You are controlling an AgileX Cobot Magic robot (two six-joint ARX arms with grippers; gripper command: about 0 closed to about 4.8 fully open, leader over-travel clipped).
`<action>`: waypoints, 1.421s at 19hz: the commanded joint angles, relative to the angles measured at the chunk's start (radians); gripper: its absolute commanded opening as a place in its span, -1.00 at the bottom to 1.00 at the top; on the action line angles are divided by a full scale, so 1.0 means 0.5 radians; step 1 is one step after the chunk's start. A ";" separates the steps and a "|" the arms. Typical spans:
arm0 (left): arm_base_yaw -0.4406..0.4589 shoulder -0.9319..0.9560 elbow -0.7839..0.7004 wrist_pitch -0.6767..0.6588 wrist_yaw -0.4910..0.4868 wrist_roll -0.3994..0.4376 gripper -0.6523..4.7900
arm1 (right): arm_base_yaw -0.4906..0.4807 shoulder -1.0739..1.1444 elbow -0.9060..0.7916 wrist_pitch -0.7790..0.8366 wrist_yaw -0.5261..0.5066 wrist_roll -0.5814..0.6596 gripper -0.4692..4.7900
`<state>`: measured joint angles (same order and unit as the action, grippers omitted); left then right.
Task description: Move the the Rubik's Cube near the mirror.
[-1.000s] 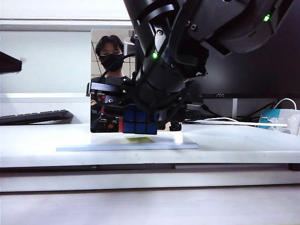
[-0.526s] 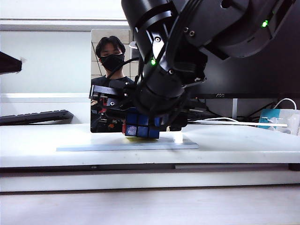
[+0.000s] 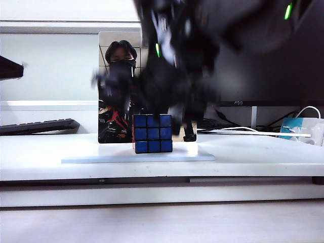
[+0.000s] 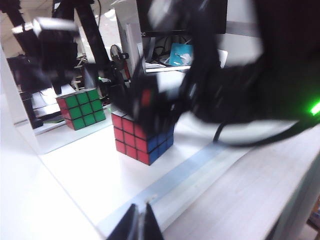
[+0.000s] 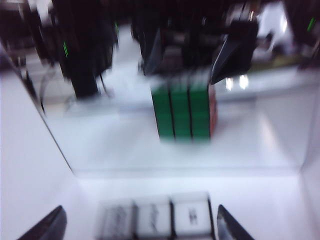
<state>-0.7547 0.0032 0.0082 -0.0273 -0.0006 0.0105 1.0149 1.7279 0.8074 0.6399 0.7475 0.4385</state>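
Note:
The Rubik's Cube [image 3: 152, 133] stands upright on a pale blue mat, its blue face toward the exterior view, right in front of the mirror [image 3: 115, 55]. My right arm [image 3: 192, 61] is a dark blur just above and behind the cube. In the right wrist view my right gripper [image 5: 139, 227] is open, its tips apart on either side of the cube's white top [image 5: 155, 216]. The mirror [image 5: 125, 135] shows the cube's green face. My left gripper [image 4: 140, 223] is shut and empty, short of the cube [image 4: 142, 141], which shows a red side.
A pale blue mat [image 3: 91, 158] lies under the cube on the white table. A big black monitor [image 3: 273, 66] stands behind on the right, with a teal box [image 3: 292, 126] and white cables. A keyboard [image 3: 38, 125] lies at the back left.
The right gripper brought the cube down onto the mat, then opened and let go. The cube now stands free while the arm blurs with motion above it.

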 commanded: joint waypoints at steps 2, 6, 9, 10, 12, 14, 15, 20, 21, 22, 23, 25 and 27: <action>0.177 0.000 0.003 0.011 0.011 0.008 -0.68 | 0.034 -0.260 0.014 0.008 0.275 -0.322 0.83; 0.761 0.001 0.003 0.011 0.010 0.008 -0.68 | 0.058 -0.733 0.014 -0.365 0.256 -0.606 -0.88; 1.230 0.001 0.002 0.011 0.004 0.008 -0.68 | 0.054 -1.178 0.013 -0.837 0.143 -0.661 -0.83; 1.394 0.001 0.002 0.011 0.003 0.008 -0.68 | 0.050 -1.370 0.012 -1.016 0.067 -0.792 -0.83; 1.539 0.001 0.002 0.011 0.002 0.008 -0.68 | 0.035 -1.587 0.012 -1.227 0.009 -0.970 -0.83; 1.600 0.001 0.002 0.011 0.003 0.008 -0.68 | 0.000 -1.763 0.005 -1.428 -0.117 -0.985 -0.83; 1.615 0.001 0.003 0.012 0.003 0.008 -0.68 | -0.050 -1.888 -0.020 -1.521 -0.200 -0.992 -0.83; 1.627 0.001 0.002 0.011 0.003 0.008 -0.68 | -0.382 -2.427 -0.287 -1.589 -0.568 -0.998 -0.83; 1.626 0.001 0.002 0.011 0.004 0.008 -0.68 | -0.457 -2.499 -0.319 -1.599 -0.658 -0.990 -0.83; 1.625 0.001 0.002 0.012 0.004 0.008 -0.68 | -0.501 -2.532 -0.333 -1.601 -0.774 -0.969 -0.82; 1.625 0.001 0.002 0.011 0.004 0.008 -0.68 | -0.513 -2.541 -0.336 -1.607 -0.866 -0.968 -0.82; 1.625 0.001 0.002 0.011 0.004 0.008 -0.68 | -0.516 -2.540 -0.336 -1.651 -0.958 -0.968 -0.82; 1.625 0.001 0.002 0.011 0.004 0.008 -0.68 | -0.515 -2.536 -0.336 -1.692 -0.961 -0.968 -0.82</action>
<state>0.0555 0.0032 0.0082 -0.0277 -0.0013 0.0105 0.7586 0.4599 0.6373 -0.2092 0.2687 -0.0486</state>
